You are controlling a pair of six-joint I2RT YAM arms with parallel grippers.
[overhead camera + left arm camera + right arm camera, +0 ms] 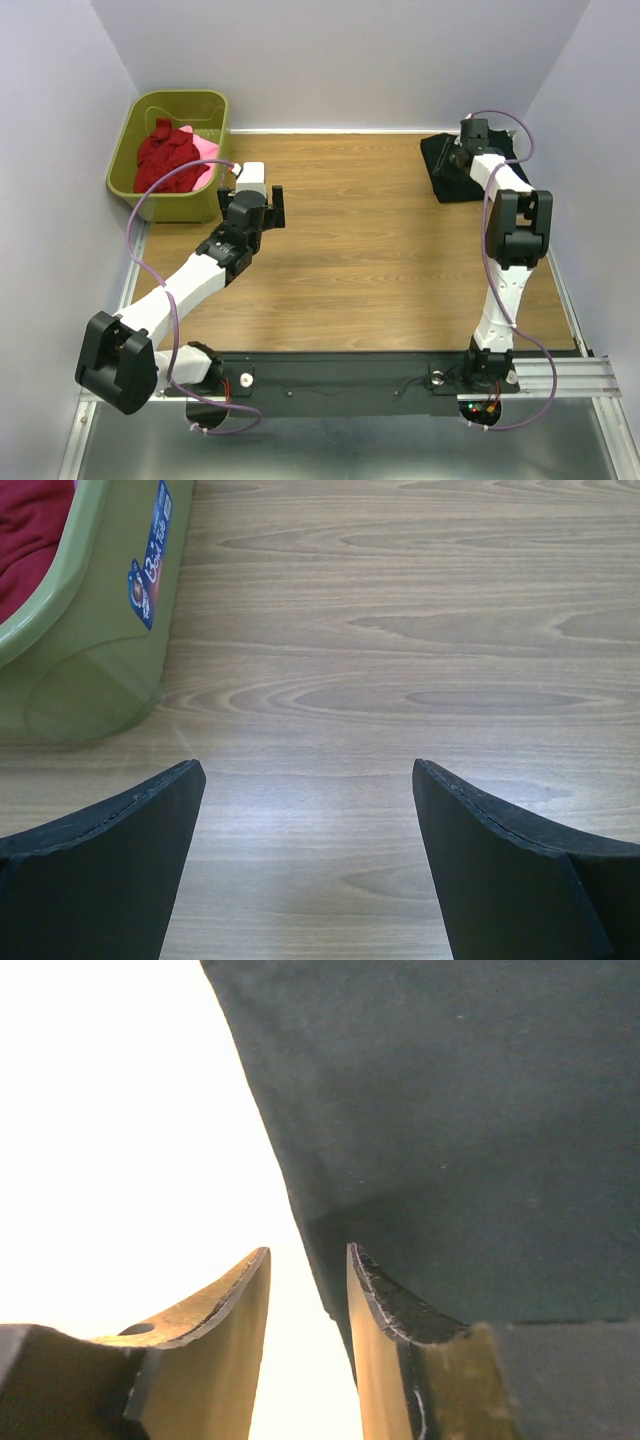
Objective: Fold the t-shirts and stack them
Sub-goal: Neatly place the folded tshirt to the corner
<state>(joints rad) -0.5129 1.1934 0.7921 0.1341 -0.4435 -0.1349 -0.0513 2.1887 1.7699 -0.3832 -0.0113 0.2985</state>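
From above and behind the arms, the olive-green plastic basket (160,205) stands at the far left corner of the brown wood-grain surface (370,260). It holds the crumpled dark red cloth t-shirt (165,155), with the pink cloth t-shirt (205,148) just beside it on the right. The left pincer (262,205) hangs just beside the basket's right wall, above bare wood. At the far right corner the black cloth t-shirt (440,180) lies in a compact dark bundle on the surface, close to the back wall. The right arm reaches out over it, and the right pincer (462,150) is down at the bundle's upper part. On the left wrist view, the left pincer (305,770) stands wide, its two black fingers (110,870) well apart with nothing between them but wood grain. The basket (100,650) sits at the upper left and carries a small blue label; a patch of the dark red cloth t-shirt (25,530) shows over its rim. On the right wrist view, the right pincer (307,1252) is narrow, with a slim bright gap between its fingers (390,1310). The black cloth t-shirt (450,1110) fills the upper right, and its edge runs down to the inner side of the right-hand finger. No pinch on the cloth is evident. Everything left of that edge is glare, with no detail to read.
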